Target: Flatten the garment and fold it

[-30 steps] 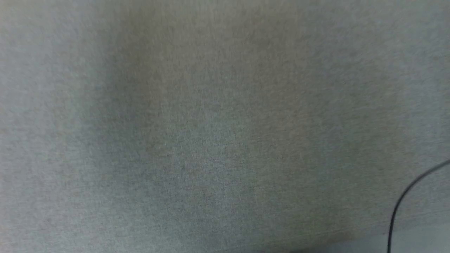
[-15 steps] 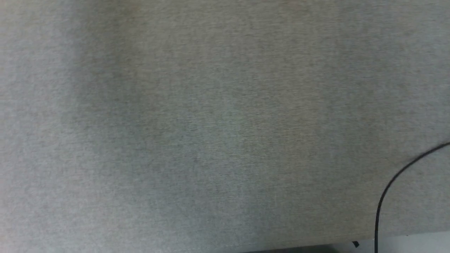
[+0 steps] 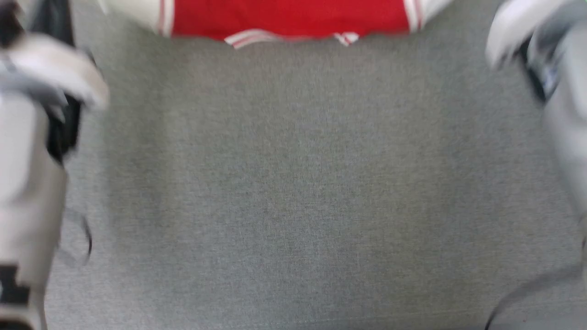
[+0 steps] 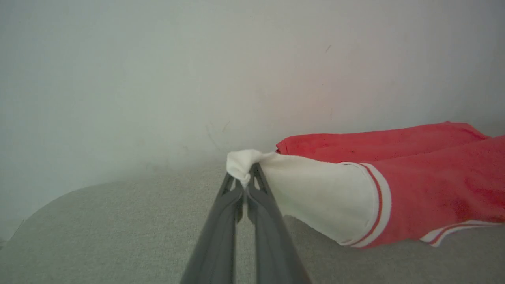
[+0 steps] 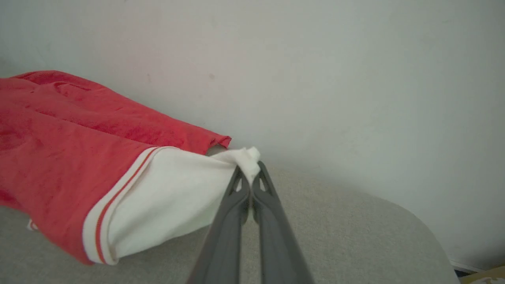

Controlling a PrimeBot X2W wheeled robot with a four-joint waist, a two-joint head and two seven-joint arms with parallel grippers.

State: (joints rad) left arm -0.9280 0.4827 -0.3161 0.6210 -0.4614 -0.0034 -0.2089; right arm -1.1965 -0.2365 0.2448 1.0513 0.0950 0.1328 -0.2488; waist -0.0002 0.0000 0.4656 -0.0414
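The garment (image 3: 289, 18), red with white sleeves and red-white striped seams, lies across the far part of the grey table (image 3: 293, 183) in the blurred head view. My pale left forearm (image 3: 27, 160) and right forearm (image 3: 564, 114) stand at that view's sides. In the left wrist view my left gripper (image 4: 245, 179) is shut on the bunched tip of a white sleeve (image 4: 315, 193), and the red body (image 4: 434, 185) stretches to the right. In the right wrist view my right gripper (image 5: 249, 173) is shut on the other white sleeve (image 5: 169, 197), lifting it off the table, the red body (image 5: 59, 157) to the left.
A pale wall (image 4: 158, 79) rises just behind the table and the garment. The table's rounded corner (image 5: 434, 236) curves away on the right of the right wrist view. A dark cable (image 3: 527, 288) shows blurred at the lower right of the head view.
My arms have come down into the head picture with the garment: before it showed bare grey cloth and a cable, now the garment's near edge and both forearms are in it.
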